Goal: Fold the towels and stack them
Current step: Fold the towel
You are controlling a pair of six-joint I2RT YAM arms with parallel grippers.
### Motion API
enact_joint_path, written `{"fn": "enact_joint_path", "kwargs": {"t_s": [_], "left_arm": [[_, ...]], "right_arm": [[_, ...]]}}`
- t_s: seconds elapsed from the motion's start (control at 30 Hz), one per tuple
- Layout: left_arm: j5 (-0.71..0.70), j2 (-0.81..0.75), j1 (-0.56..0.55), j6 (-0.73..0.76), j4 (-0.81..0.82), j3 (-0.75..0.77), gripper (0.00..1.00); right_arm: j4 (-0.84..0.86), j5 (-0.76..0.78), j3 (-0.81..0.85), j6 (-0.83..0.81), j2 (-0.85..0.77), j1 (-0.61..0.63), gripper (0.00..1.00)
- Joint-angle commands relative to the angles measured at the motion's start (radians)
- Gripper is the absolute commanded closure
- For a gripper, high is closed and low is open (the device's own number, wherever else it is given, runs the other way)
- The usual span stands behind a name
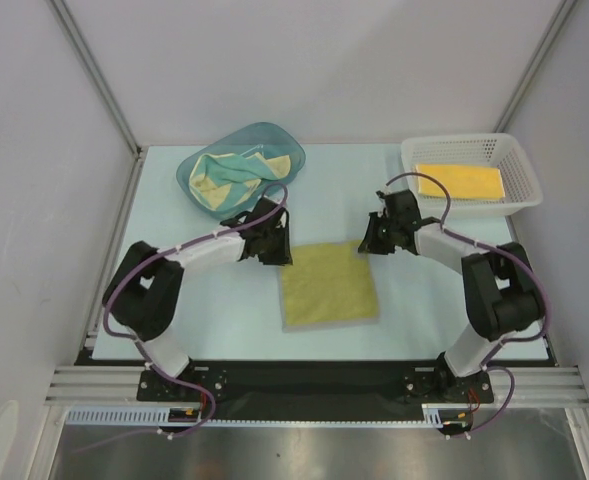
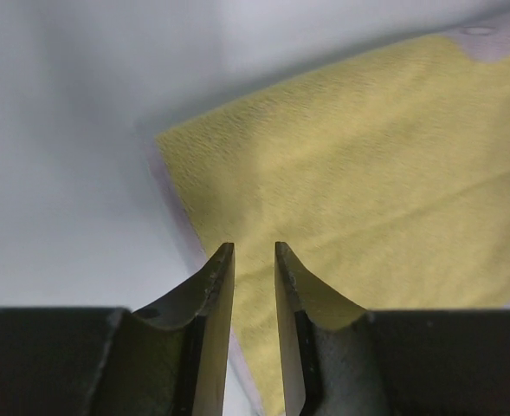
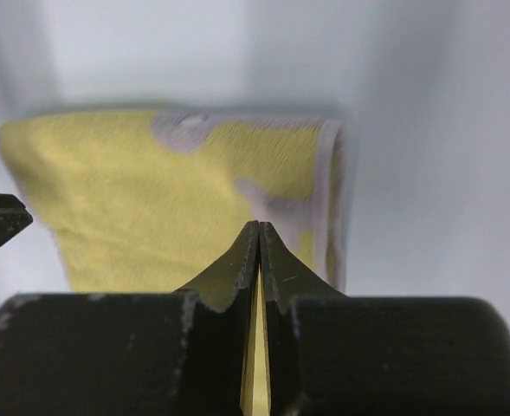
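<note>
One olive-yellow towel (image 1: 329, 285), flat | likely soft, light, limp | pinch far corners, 11 and 1 o'clock | my left claw (image 2: 254, 247) slightly parted, empty | right claw (image 3: 260, 225) closed

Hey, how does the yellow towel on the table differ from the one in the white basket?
The towel on the table is dull olive-yellow; the towel in the basket is brighter, orange-yellow. The table one shows as a near square, the basket one as a narrower rectangle. One lies out on the tabletop, the other inside the white basket. Both lie flat.
</note>
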Motion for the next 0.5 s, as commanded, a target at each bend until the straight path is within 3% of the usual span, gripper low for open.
{"fn": "enact_joint_path", "kwargs": {"t_s": [0.0,0.23,0.47], "left_arm": [[0.008,0.072,0.049,0.050,0.024,0.060,0.70],[-0.006,0.199,0.105,0.074,0.022,0.132,0.71],[0.011,0.269,0.131,0.083,0.006,0.195,0.71]], "right_arm": [[0.079,-0.008,0.081,-0.049,0.086,-0.031,0.94],[0.117,0.013,0.129,-0.067,0.221,-0.053,0.95],[0.148,0.053,0.115,-0.051,0.229,-0.053,0.92]]}}
